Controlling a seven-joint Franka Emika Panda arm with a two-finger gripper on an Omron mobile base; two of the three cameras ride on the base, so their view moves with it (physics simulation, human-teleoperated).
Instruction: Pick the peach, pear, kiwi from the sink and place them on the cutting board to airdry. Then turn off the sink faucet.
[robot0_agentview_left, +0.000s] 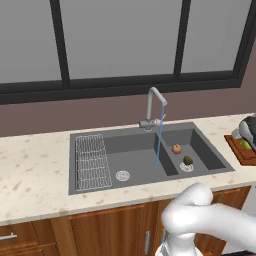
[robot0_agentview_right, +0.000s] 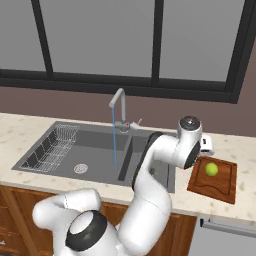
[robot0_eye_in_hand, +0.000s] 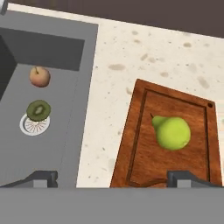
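The yellow-green pear (robot0_eye_in_hand: 173, 132) lies on the reddish-brown cutting board (robot0_eye_in_hand: 140, 131), on the counter right of the sink (robot0_agentview_left: 125, 147). My gripper (robot0_eye_in_hand: 113, 178) hovers above the board, open, with nothing between its fingers and clear of the pear. In the left base view the gripper (robot0_agentview_left: 248, 131) hangs over the board (robot0_agentview_left: 240, 152) at the right edge. The reddish peach (robot0_eye_in_hand: 40, 76) and the cut dark-green kiwi (robot0_eye_in_hand: 38, 110) lie in the right basin, the kiwi resting on the drain (robot0_eye_in_hand: 34, 126). A thin blue stream runs from the sink faucet (robot0_agentview_left: 155, 105).
A wire rack (robot0_agentview_left: 92, 161) fills the left part of the left basin, next to a second drain (robot0_agentview_left: 123, 175). Speckled counter (robot0_eye_in_hand: 131, 65) separates sink and board. A wall and window stand behind the faucet. My arm (robot0_agentview_right: 160, 155) arches over the sink's right end.
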